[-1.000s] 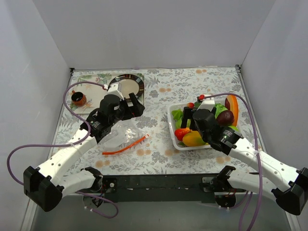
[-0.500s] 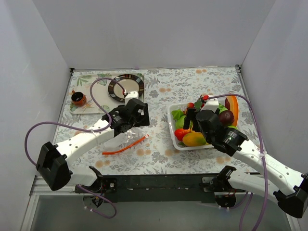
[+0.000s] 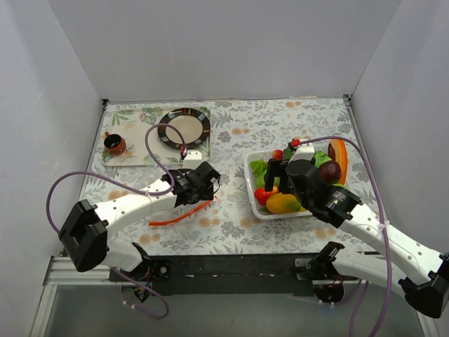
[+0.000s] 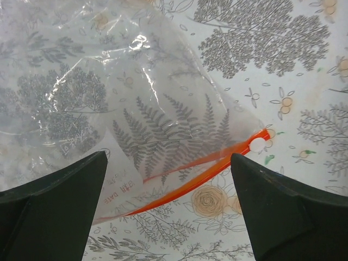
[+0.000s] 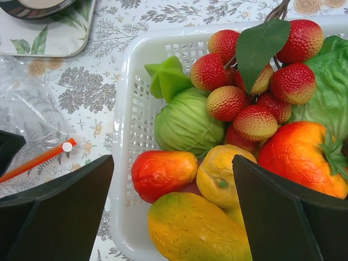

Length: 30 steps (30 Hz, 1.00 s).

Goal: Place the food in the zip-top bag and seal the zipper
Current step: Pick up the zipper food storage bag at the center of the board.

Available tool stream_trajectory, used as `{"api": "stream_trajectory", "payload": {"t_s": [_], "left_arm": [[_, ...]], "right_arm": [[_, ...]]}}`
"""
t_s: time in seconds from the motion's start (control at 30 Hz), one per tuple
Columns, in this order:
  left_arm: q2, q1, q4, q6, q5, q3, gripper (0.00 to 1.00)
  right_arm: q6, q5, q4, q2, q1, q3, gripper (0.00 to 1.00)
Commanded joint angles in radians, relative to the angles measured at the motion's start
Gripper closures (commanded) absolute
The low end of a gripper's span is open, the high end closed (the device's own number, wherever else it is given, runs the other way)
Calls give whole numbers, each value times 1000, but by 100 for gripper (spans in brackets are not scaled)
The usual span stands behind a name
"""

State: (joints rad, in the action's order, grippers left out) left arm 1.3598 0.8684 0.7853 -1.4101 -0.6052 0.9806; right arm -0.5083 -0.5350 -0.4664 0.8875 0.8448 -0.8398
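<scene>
Both arms hover with fingers spread, nothing held.
The left fingers [image 4: 54, 206] straddle the clear crinkly zip-top bag [image 4: 109, 92], flat on the floral table [image 4: 272, 43], its orange-red zipper strip [image 4: 185, 184] between them; the right fingers [image 5: 54, 212] hang over glossy plastic toy fruits and vegetables [image 5: 187, 125] in the white plastic basket [image 5: 128, 109].
</scene>
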Motion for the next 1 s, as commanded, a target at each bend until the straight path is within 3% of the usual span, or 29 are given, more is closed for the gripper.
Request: {"api": "stream_trajectory", "payload": {"t_s": [0.0, 0.17, 0.2, 0.4, 0.43, 0.53, 0.77, 0.83, 0.87, 0.9, 0.97], "left_arm": [[44, 9, 3, -62, -64, -55, 2], [45, 11, -86, -62, -79, -111, 12], [64, 9, -93, -64, -93, -123, 25], [78, 11, -132, -63, -97, -129, 72], [67, 11, -136, -58, -93, -117, 86], [45, 9, -146, -35, -78, -88, 100], [33, -5, -114, 49, -12, 39, 100], [35, -6, -60, 82, 16, 81, 78], [36, -8, -32, 74, 37, 90, 63], [24, -8, -14, 68, 48, 78, 42], [-5, -8, 11, 22, 103, 38, 21]], "right_arm": [[19, 21, 55, -10, 2, -19, 2], [20, 13, 49, -36, 2, -8, 2], [19, 12, 49, -39, 2, -7, 1], [19, 10, 43, -59, 2, -1, 2], [20, 12, 44, -61, 2, -1, 2], [27, 35, 55, -59, 2, 5, 2], [60, 156, 118, -30, 2, 25, 2], [63, 201, 123, -19, 0, 30, 2], [62, 205, 121, -13, 2, 31, 2], [57, 202, 120, -12, 2, 36, 2], [59, 188, 120, -27, 2, 50, 2]]}}
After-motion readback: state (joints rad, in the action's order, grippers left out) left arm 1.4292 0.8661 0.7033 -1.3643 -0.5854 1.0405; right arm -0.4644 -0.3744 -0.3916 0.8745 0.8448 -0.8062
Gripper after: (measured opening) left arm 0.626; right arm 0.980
